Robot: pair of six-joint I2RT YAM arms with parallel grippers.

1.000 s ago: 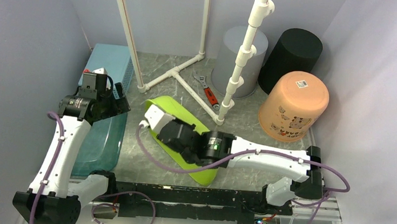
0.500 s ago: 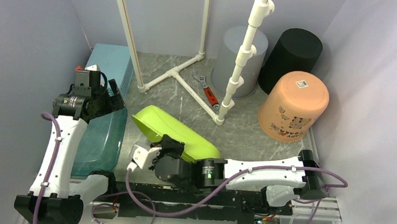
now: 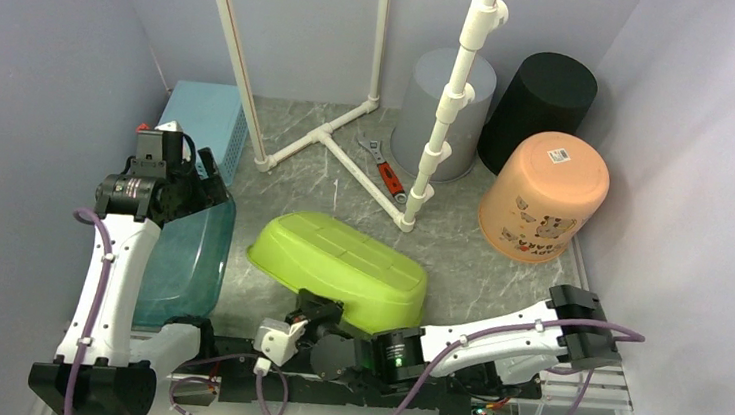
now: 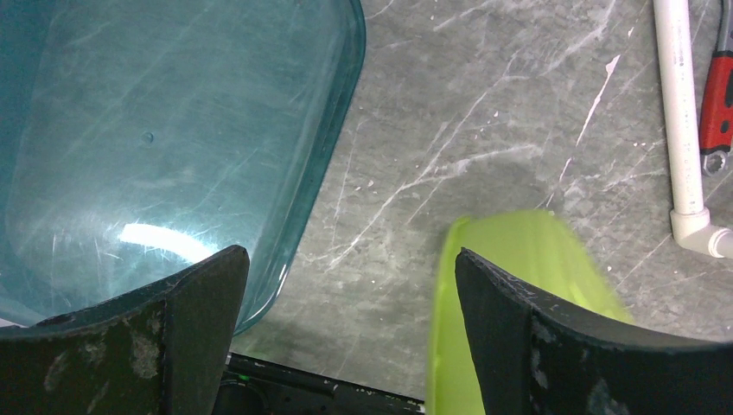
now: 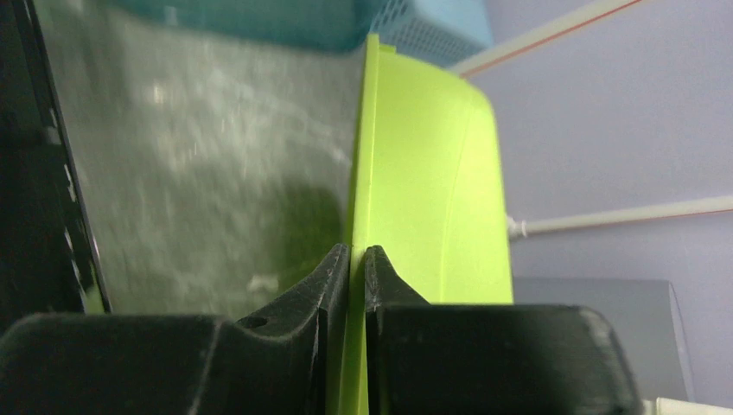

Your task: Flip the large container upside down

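The large container (image 3: 349, 261) is a lime green plastic tub in the middle of the table, its bottom facing up, tilted. My right gripper (image 3: 309, 310) reaches low along the near edge and is shut on its near rim. In the right wrist view the thin green rim (image 5: 367, 130) runs straight between the shut fingers (image 5: 333, 268) of the right gripper (image 5: 357, 252). My left gripper (image 3: 207, 185) hovers open over the table. In the left wrist view nothing lies between the jaws of the left gripper (image 4: 350, 253), and the green tub's (image 4: 519, 259) end shows below.
A teal transparent tub (image 3: 189, 252) lies at the left under the left arm, with a blue basket (image 3: 206, 113) behind it. A white PVC pipe frame (image 3: 334, 139) and a red wrench (image 3: 386, 174) sit at the back. Grey (image 3: 449, 94), black (image 3: 544, 97) and orange (image 3: 545, 193) bins stand upside down at the back right.
My right arm has swung toward the near edge with the rim in its grip, rolling the green tub from standing on edge to bottom up. The left arm shifted slightly left.
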